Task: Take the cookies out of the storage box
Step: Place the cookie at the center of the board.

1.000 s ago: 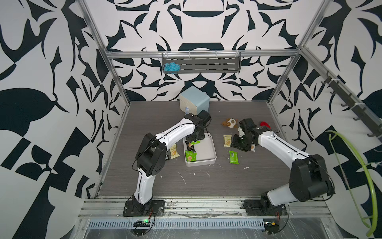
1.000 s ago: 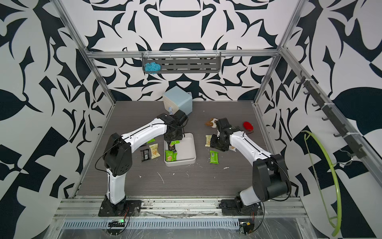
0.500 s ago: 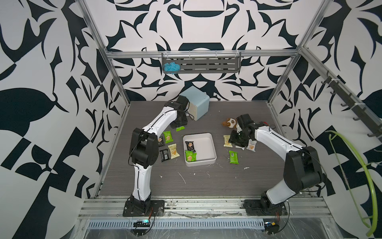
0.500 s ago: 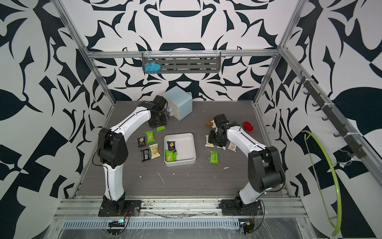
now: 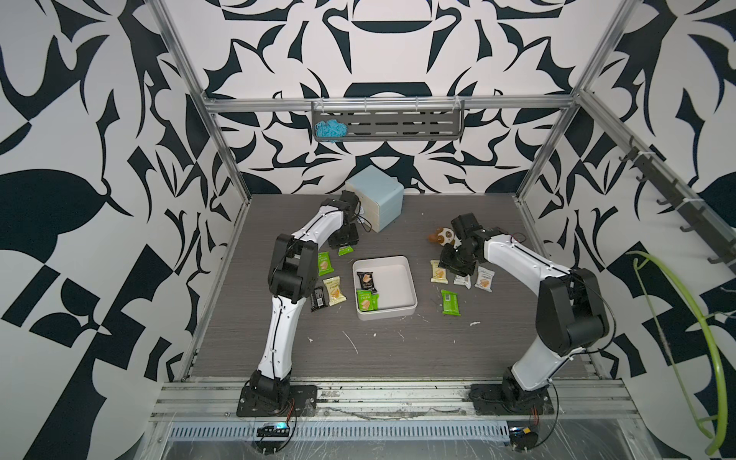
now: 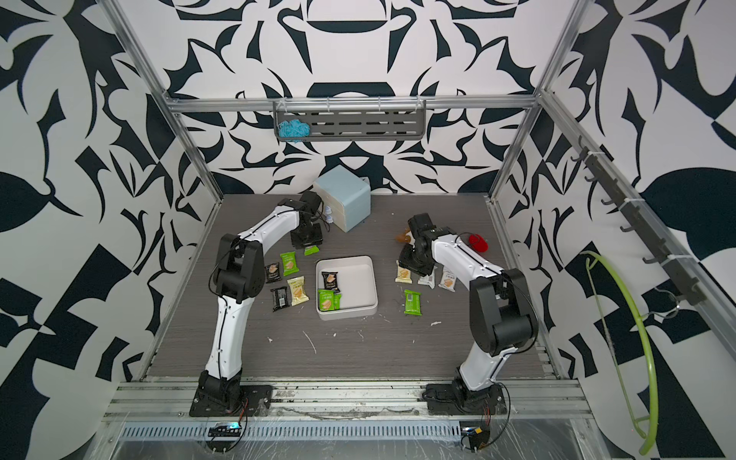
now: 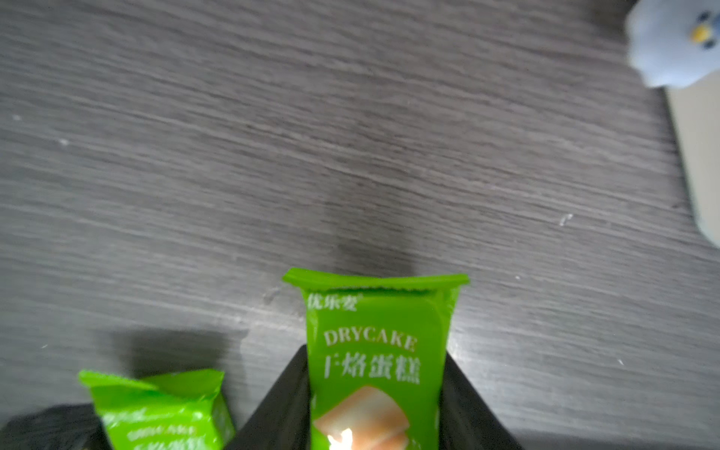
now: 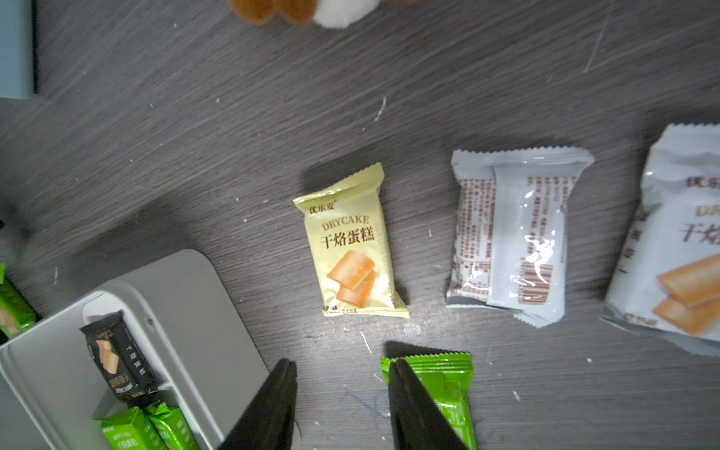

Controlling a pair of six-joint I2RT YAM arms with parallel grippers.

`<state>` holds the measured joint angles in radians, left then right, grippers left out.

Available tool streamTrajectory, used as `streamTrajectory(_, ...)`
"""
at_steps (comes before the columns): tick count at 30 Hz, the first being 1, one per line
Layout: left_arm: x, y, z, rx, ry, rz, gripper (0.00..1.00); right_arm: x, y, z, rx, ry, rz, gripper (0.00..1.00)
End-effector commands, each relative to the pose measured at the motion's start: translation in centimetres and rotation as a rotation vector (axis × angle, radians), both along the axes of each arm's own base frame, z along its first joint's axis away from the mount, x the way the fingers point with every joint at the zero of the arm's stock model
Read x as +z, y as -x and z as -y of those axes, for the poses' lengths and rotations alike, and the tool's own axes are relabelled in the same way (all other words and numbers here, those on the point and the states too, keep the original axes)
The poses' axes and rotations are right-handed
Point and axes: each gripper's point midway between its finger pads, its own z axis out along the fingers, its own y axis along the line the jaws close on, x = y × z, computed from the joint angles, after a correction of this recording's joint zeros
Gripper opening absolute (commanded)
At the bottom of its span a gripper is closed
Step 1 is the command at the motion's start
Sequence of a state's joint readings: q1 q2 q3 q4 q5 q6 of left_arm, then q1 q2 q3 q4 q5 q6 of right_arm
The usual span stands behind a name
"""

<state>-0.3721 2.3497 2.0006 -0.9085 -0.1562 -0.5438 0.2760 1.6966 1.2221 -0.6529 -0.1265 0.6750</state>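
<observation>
1. Robot lab test cell: b/w patterned panels [image 5: 378, 51] on 3 sides around left gripper [image 7: 375, 352] and right gripper [image 8: 342, 362].
2. Alu frame posts [image 5: 220, 139] far beyond both, at the corners.
3. Arm bases [image 5: 275, 398] bolted to metal rail [image 5: 398, 392], well behind both.

The left arm [image 5: 278, 334] and right arm [image 5: 517, 255] look alike: glossy white curved shells with small dark dots along the seams, bulky black joint housings, thin black cables looping at the joints, and flat black base plates [image 5: 275, 400]. The left pincer [image 7: 375, 350] and right pincer [image 8: 342, 360] have matte black, tapering wedge fingers.
</observation>
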Motion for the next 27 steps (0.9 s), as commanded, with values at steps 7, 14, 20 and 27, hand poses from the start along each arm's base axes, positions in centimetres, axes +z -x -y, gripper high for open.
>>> streamTrajectory(7, -1.0, 0.9, -0.2, -0.013, 0.001, -0.042, 0.57, 1.5, -0.5, 0.4, -0.028, 0.004, 0.043, 0.45)
streamTrajectory(14, 1.8, 1.7, -0.5, 0.024, 0.023, -0.002, 0.67, 2.5, 0.2, 0.8, -0.008, 0.019, 0.055, 0.45)
streamTrajectory(20, 5.7, 4.2, 0.7, 0.045, 0.068, 0.064, 0.68, 2.8, 1.2, 0.1, 0.022, -0.021, 0.054, 0.45)
streamTrajectory(27, 8.3, 9.5, 4.3, 0.035, 0.069, 0.116, 0.69, 3.4, 2.3, -1.0, 0.085, -0.063, 0.059, 0.45)
